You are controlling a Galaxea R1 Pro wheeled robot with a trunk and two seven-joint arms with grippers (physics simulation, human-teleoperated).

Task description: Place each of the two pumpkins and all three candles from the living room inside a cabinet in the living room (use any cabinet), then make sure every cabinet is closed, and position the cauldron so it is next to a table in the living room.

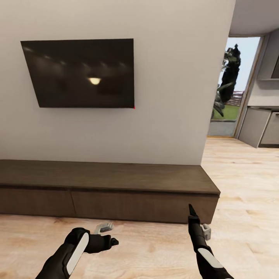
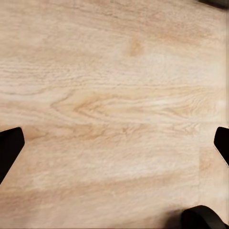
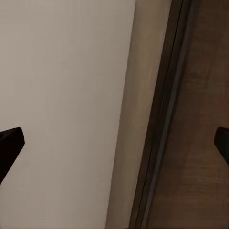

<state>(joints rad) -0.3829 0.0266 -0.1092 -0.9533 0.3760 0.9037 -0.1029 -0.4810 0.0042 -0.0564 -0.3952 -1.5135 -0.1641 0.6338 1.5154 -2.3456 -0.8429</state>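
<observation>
no readable text, labels, brands or numbers anywhere. the tv (image 1: 79,73) on the wall is dark — just a light glare on the screen, no logo legible. the cabinet (image 1: 108,192) fronts are plain wood, no markings. the wood floor (image 2: 114,109) in the left wrist view is bare grain — nothing printed. the right wrist view has the wall and the cabinet edge, both unmarked.
</observation>
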